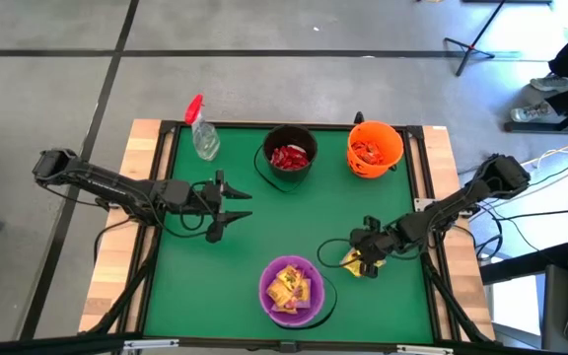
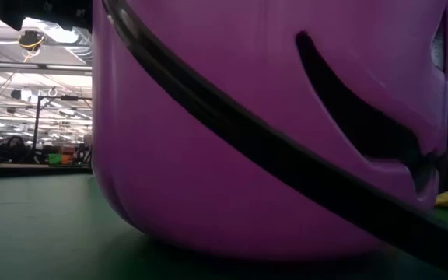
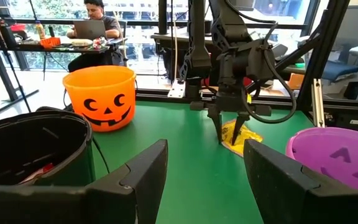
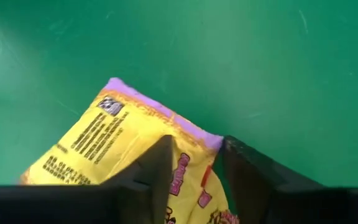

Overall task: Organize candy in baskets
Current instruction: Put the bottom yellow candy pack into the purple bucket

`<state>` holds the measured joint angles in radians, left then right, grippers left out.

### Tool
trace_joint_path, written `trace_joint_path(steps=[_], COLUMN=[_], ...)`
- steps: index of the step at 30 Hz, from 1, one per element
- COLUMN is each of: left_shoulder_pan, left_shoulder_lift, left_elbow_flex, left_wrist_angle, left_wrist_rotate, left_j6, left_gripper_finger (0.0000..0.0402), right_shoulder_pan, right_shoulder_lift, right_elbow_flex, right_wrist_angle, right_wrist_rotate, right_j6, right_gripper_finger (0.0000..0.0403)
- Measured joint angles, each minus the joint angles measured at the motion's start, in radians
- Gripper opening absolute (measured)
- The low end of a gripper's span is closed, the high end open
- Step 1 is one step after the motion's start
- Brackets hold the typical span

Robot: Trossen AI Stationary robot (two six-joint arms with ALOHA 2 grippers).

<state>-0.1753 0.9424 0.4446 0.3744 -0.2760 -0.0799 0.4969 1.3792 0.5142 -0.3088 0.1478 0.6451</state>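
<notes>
A yellow candy packet (image 4: pixel 104 143) with a purple end lies on the green table at the near right (image 1: pixel 353 262). My right gripper (image 4: pixel 197 155) points steeply down on it, closing on it. My left gripper (image 1: pixel 240 205) hovers open and level left of centre, touching nothing. The black basket (image 1: pixel 267 163) and the orange basket (image 1: pixel 399 148) at the far edge hold red candy. The purple basket (image 1: pixel 264 286) at the near middle holds yellow candy. My right gripper has the yellow packet between its two parted fingers near the packet's purple-edged end (image 4: pixel 194 146). The fingers (image 3: pixel 221 127) come from above, slanting down from the table's right side. The packet lies on the table (image 3: pixel 241 138).
A clear spray bottle (image 1: pixel 203 133) with a red trigger lies at the far left of the table. Bare green table spreads between the baskets and my left gripper. A person sits at a desk (image 3: pixel 95 25) beyond the table. The purple basket (image 2: pixel 271 124) fills the low view.
</notes>
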Motion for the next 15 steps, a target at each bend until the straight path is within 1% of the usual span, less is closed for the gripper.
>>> trace_joint_path(steps=[7,8,10,13,15], left_shoulder_pan=[0.0,0.0,0.0,0.0,0.0], left_shoulder_lift=[0.0,0.0,0.0,0.0,0.0], left_elbow_flex=[0.0,0.0,0.0,0.0,0.0], left_wrist_angle=[0.0,0.0,0.0,0.0,0.0], left_wrist_rotate=[0.0,0.0,0.0,0.0,0.0], left_j6=[0.0,0.0,0.0,0.0,0.0], left_gripper_finger=[0.02,0.02,0.02,0.02,0.02], right_shoulder_pan=[0.0,0.0,0.0,0.0,0.0], right_shoulder_lift=[-0.004,-0.008,-0.014,-0.038,-0.061], right_elbow_flex=[0.014,0.018,0.032,0.072,0.099], right_wrist_angle=[-0.013,-0.018,-0.034,-0.104,-0.164], right_wrist_rotate=[0.002,0.001,-0.003,0.029,0.052], right_j6=[-0.005,-0.012,-0.024,-0.026,-0.036], right_gripper_finger=[0.002,0.0011,0.0008,0.0016,0.0009])
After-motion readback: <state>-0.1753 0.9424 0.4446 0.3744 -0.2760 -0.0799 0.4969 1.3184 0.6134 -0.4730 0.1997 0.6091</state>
